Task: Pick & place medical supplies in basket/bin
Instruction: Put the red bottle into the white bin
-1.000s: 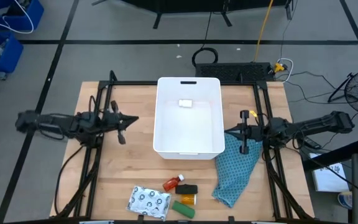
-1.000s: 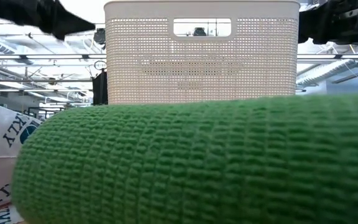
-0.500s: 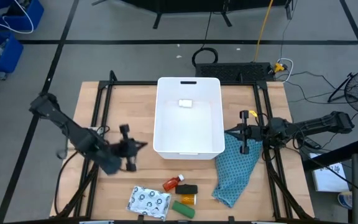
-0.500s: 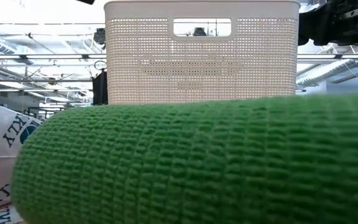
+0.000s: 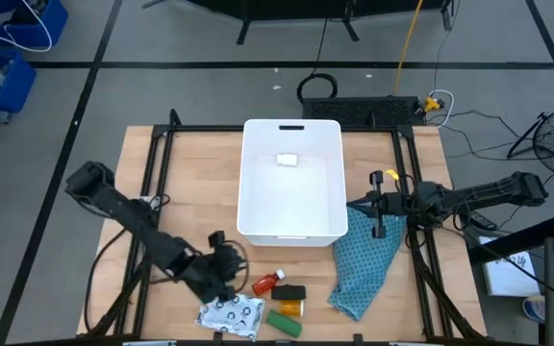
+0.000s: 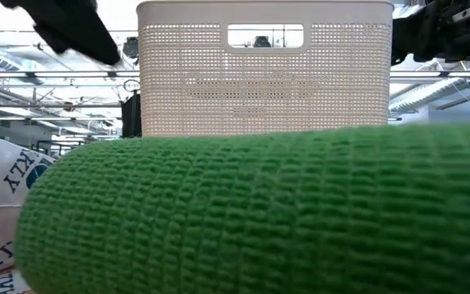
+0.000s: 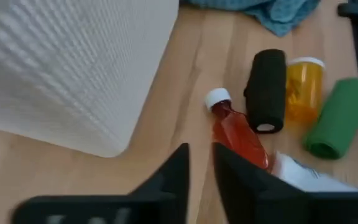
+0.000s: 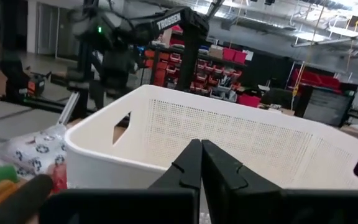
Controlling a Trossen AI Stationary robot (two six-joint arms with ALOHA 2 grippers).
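Only high view shows white piece (image 5: 288, 160) in bin (image 5: 292, 231).

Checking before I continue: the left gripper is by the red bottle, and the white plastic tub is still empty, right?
Not quite. The high view shows a small white piece already inside the white plastic tub. The left gripper is indeed by the red bottle.

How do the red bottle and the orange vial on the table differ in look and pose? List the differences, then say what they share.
1. The red bottle is slim with a narrow neck; the orange vial is a straight, stubby cylinder.
2. The red bottle holds red contents; the orange vial is see-through amber.
3. The red bottle lies closest to the left gripper; the orange vial lies beyond the black block.

Both lie on their sides and have white caps.
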